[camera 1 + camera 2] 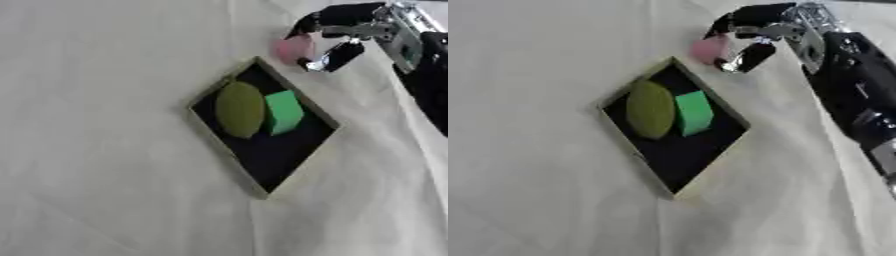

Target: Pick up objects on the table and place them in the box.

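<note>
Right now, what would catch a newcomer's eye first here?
The dark box lying askew mid-table, holding an olive oval thing beside a bright green block. Just past the box's far corner, the robot's right hand curls round a pink ball.

A plain tabletop set up for robot handling trials, most like a lab or test bench. A creased off-white cloth (105,150) covers the whole surface and fills both views to the edges; no walls, furniture or household items show. The only props are a shallow black-lined box (262,155) and simple coloured shapes, with a black and silver robot arm (850,95) reaching in from the right
</note>
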Tool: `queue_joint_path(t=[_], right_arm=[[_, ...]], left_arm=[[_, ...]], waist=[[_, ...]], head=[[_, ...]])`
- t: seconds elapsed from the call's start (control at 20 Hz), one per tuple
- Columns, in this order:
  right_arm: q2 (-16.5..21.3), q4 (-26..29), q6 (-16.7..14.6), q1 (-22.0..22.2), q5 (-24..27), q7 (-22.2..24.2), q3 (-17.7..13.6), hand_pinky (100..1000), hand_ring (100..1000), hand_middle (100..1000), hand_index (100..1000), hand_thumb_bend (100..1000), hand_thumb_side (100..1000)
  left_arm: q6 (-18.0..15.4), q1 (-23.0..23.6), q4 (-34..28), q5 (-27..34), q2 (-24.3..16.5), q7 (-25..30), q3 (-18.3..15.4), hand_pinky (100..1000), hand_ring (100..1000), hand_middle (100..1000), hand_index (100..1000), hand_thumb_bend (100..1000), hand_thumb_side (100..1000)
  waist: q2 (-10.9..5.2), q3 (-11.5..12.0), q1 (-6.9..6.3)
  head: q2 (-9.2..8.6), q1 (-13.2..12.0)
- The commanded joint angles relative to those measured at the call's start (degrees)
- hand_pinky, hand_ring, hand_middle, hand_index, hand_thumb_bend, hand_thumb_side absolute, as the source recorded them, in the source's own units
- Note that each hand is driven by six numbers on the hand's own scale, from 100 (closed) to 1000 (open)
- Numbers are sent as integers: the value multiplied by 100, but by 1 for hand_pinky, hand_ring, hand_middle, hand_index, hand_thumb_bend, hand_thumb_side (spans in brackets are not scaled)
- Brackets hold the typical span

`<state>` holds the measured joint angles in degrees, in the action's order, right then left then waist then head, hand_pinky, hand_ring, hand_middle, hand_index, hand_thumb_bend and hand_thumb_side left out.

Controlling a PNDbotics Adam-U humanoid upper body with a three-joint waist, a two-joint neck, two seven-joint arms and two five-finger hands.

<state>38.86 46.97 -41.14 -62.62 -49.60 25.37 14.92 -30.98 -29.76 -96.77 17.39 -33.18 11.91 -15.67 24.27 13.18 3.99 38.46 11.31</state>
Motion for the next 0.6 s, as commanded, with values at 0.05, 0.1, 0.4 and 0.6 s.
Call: queue_joint_path(t=[0.05, 0.1, 0.4, 0.6], right_arm=[[81, -21, -225, -94, -85, -6, -43, 883, 854, 750, 845, 100, 564], [80, 0, -212, -101, -87, -123, -41, 864, 836, 730, 827, 115, 578], [47, 16, -36, -87, -432, -1387, -21, 791, 755, 638, 743, 100, 459], [-1, -133, 59, -90, -268, -1774, -29, 773, 718, 598, 710, 100, 362]], left_arm=[[-7, -59, -38, 37, -105, 47, -50, 827, 866, 814, 875, 100, 672], [-5, -61, -37, 42, -102, 60, -47, 827, 866, 814, 874, 100, 672], [10, -64, -27, 84, -91, 140, -48, 826, 866, 813, 870, 100, 672], [6, -67, -9, 102, -90, 191, -42, 826, 865, 812, 869, 100, 672]], waist=[[-100, 8, -40], [-96, 8, -39], [-59, 34, -39], [-43, 37, -45]], head=[[-75, 30], [-81, 36], [-111, 64], [-108, 66]])
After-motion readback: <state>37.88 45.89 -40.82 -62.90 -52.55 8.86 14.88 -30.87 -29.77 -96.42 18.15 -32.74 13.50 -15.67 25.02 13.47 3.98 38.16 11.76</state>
